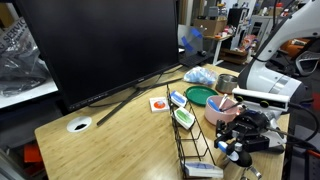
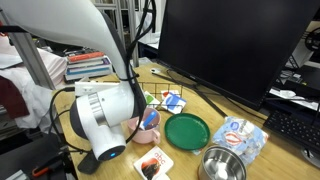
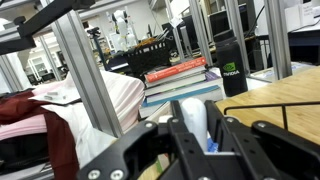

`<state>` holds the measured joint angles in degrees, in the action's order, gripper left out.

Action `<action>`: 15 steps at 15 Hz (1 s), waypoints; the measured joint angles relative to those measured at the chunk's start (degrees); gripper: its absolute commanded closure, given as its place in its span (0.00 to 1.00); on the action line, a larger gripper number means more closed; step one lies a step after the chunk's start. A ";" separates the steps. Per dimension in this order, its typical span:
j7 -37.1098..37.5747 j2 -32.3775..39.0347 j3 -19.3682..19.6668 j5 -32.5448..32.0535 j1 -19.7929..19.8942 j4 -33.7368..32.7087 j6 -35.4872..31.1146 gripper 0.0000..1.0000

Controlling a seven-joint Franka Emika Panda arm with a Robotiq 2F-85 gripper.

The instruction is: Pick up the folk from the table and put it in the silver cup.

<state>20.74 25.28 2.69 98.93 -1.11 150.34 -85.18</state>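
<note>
The tool is held near the edge of the surface, close to the pink bowl and the green plate. In the wrist view a pale, blue-tinged slender thing is seen between its fingers. Whether this is the fork cannot be told, but it is pinched. The silver cup can be made out in both exterior views.

The light wood-grain tabletop has 1 round white cable hole. On it lie a round green plate, small picture cards beside the plate, a crumpled blue-and-white plastic packet and a short round metal tin. The black monitor stand also rests on it.
</note>
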 measured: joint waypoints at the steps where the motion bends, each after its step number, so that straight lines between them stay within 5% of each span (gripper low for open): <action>1: -0.03 0.15 0.06 0.00 0.21 0.00 0.54 0.93; 15: -0.81 2.35 0.86 0.00 0.83 -0.16 3.00 0.93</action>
<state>19.93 27.63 3.55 98.93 -0.27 150.18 -82.18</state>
